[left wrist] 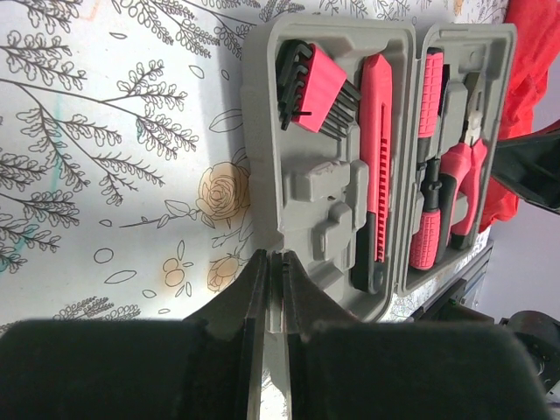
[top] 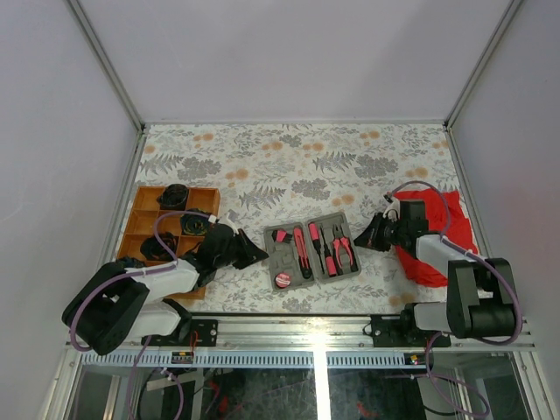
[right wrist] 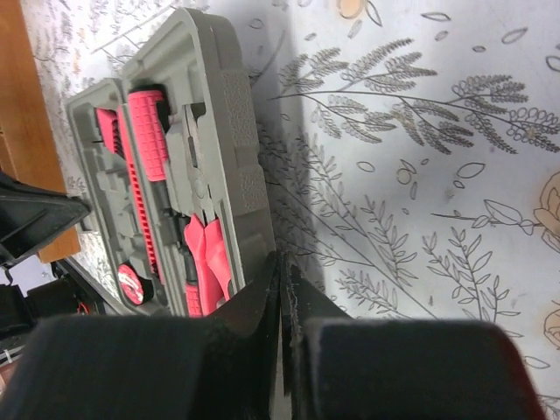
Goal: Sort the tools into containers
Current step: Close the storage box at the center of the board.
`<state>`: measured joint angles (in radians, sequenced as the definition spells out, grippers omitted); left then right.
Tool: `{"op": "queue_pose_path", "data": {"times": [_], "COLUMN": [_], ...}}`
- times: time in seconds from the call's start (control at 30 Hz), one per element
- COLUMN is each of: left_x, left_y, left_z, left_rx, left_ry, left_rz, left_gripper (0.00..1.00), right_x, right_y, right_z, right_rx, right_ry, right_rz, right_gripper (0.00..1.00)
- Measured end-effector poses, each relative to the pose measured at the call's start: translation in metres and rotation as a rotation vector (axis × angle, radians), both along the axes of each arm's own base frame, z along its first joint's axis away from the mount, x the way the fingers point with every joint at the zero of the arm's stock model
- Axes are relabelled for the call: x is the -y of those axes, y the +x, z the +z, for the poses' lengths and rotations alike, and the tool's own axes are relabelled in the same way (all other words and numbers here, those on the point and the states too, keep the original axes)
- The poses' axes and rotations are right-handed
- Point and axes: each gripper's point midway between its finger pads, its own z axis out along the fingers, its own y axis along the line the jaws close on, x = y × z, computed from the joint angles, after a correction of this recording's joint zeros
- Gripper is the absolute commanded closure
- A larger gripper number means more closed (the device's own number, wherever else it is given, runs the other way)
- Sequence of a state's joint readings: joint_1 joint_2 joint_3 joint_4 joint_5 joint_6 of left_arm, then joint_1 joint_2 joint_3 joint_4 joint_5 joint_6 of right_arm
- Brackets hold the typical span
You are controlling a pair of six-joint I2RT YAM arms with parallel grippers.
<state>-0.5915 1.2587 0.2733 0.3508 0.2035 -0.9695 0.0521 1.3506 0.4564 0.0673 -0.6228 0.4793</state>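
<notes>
Left end effector point(left wrist: 269, 267), pinched shut, grips the case's point(top: 312, 251) left edge. Right end effector point(right wrist: 280, 262), equally shut, sits by its right wall. Tools point(top: 324, 249) fill the recesses. Any nudge should press both sides evenly. Tray point(top: 197, 189) lies left, seemingly holding dark items; cloth point(top: 455, 232) crowds the right arm.

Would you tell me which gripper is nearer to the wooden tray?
Left. The left gripper sits just right of the wooden tray; the right gripper is beyond the grey case, on its far side.
</notes>
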Motion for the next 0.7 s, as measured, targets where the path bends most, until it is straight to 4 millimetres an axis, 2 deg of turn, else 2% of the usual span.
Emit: {"op": "queue_pose_path", "data": {"times": [0.1,0.33,0.5,0.53,0.7], "left_x": [0.001,0.003,0.003,0.003,0.003], "left_y": [0.001,0.003,0.003,0.003,0.003], "left_z": [0.0,0.0,0.0,0.0,0.0], "left_rx": [0.002,0.005,0.006,0.006,0.006], "left_ry": [-0.003,-0.013,-0.014,-0.014,-0.014], "left_rz": [-0.002,-0.006,-0.006,-0.006,-0.006], "left_gripper": [1.0,1.0,1.0,1.0,1.0], "right_x": [-0.001,-0.018,-0.046,-0.057,-0.087], "right_y": [0.002,0.011,0.016,0.012,0.004], "right_z": [0.013,0.054,0.09,0.096,0.11], "right_rx": [0.026,0.129,0.216,0.227,0.244], "right_ry": [0.008,0.017,0.052,0.065,0.125], "right_rz": [0.006,0.05,0.108,0.139,0.203], "right_gripper": [1.0,1.0,1.0,1.0,1.0]}}
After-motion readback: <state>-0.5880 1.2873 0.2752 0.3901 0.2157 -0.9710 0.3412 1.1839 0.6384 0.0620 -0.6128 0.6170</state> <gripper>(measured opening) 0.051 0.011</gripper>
